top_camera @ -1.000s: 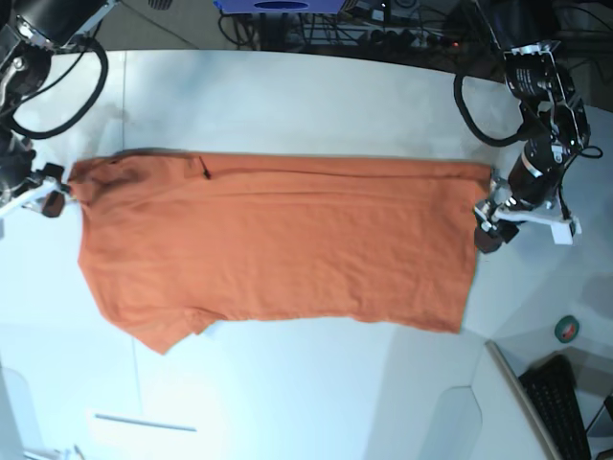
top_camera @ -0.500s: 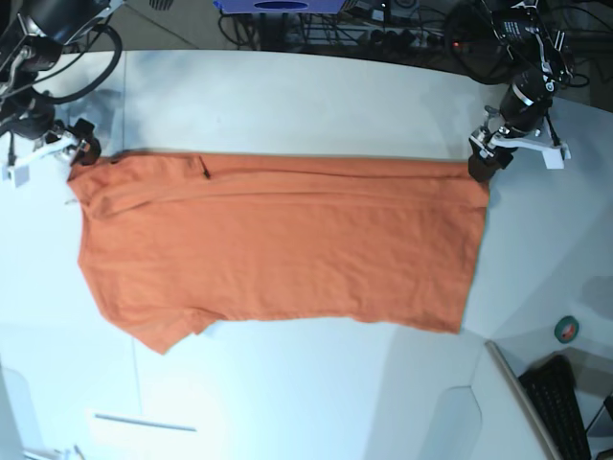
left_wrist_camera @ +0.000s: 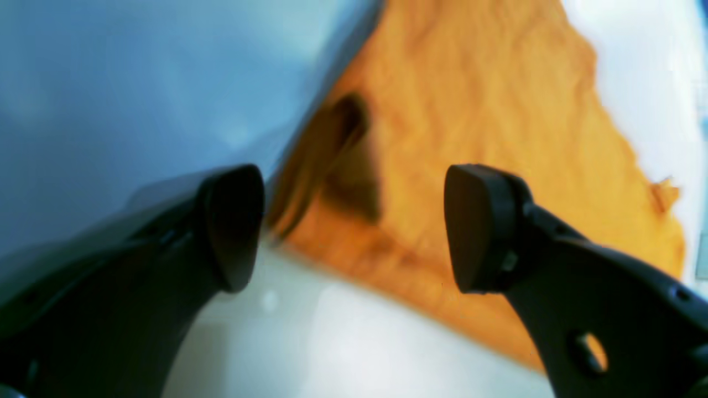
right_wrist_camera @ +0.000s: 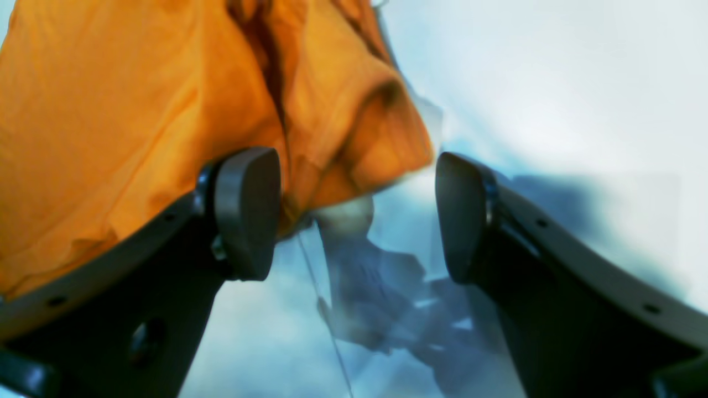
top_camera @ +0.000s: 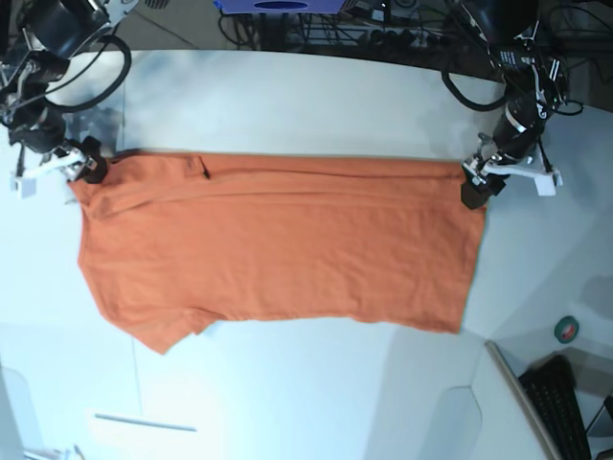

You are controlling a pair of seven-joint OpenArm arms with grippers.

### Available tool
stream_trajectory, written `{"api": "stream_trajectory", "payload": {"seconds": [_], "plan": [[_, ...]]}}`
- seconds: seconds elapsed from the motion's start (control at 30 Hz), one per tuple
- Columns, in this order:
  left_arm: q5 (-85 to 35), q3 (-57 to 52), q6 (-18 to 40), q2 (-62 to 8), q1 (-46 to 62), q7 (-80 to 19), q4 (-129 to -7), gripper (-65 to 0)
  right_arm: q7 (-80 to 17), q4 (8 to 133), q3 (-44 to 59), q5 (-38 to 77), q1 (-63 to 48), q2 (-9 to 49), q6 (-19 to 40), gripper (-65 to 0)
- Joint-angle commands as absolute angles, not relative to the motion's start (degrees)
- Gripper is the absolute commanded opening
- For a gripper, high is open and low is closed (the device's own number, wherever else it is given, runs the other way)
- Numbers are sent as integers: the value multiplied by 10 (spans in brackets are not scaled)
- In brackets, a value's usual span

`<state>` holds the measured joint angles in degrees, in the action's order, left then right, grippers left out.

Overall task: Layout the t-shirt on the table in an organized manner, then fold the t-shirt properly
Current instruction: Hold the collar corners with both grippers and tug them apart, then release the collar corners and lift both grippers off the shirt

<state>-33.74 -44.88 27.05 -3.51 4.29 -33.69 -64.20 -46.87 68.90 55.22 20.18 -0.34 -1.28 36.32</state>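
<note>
The orange t-shirt (top_camera: pixel 278 240) lies flat and lengthwise across the white table (top_camera: pixel 287 96), a sleeve at its lower left. My left gripper (top_camera: pixel 476 187) stands at the shirt's upper right corner. In the left wrist view my left gripper (left_wrist_camera: pixel 354 226) is open, with the cloth's corner (left_wrist_camera: pixel 470 110) lying beyond the gap. My right gripper (top_camera: pixel 86 168) is at the upper left corner. In the right wrist view my right gripper (right_wrist_camera: pixel 354 215) is open too, and a bunched fold of the shirt (right_wrist_camera: pixel 359 132) hangs just above the gap, unclamped.
A green tape roll (top_camera: pixel 568 329) and a black keyboard (top_camera: pixel 560 407) sit off the table's lower right edge. Cables and gear line the far edge. A thin white strip (top_camera: pixel 144 422) lies near the front left.
Both grippers stayed at the shirt's ends, moved toward the far side, and are now lower, at its two upper corners. The shirt's upper left corner has not moved.
</note>
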Motion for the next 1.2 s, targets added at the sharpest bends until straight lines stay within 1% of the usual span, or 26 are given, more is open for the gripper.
{"api": "stream_trajectory", "payload": {"seconds": [0.0,0.17,0.33,0.37,0.4,0.43,0.47,0.53,0.57,0.6,0.63,0.7,0.8,1.0,1.17], "plan": [[-336,-440,269,-38,46,-321,-638,-165,-465,690,552,208,5,-7,368,-252],[-340,-357,265,-53,67,-259,-627,-166,-465,655,552,208,10,-6,368,-252],[-340,-357,265,-53,68,-253,-619,-166,-464,637,553,208,17,-6,368,-254],[-340,-357,265,-54,68,-252,-615,-173,-464,637,553,208,17,-6,368,-263],[-340,-357,265,-55,68,-252,-611,-202,-464,637,553,208,17,-6,368,-291],[-340,-357,265,-55,68,-251,-611,-245,-464,637,554,208,17,-6,368,-330],[-339,-357,265,-56,68,-251,-611,-298,-464,637,554,208,17,-6,368,-383],[-337,-357,265,-56,68,-251,-611,-454,-464,637,553,208,17,-2,369,-530],[-337,-356,265,-61,68,-254,-611,-543,-464,637,552,208,17,4,370,-600],[-337,-353,265,-66,68,-255,-611,-627,-465,637,552,208,17,7,372,-650],[-337,-354,265,-68,68,-255,-611,-650,-465,637,551,208,17,8,382,-650],[-337,-356,265,-73,69,-255,-611,-650,-470,640,552,208,14,9,400,-650],[-340,-356,265,-87,88,-255,-617,-650,-470,642,552,208,-1,13,400,-650],[-341,-357,265,-85,129,-252,-633,-650,-487,642,555,208,-28,15,400,-650],[-341,-357,265,-86,140,-252,-633,-650,-494,642,554,208,-47,15,400,-650]]}}
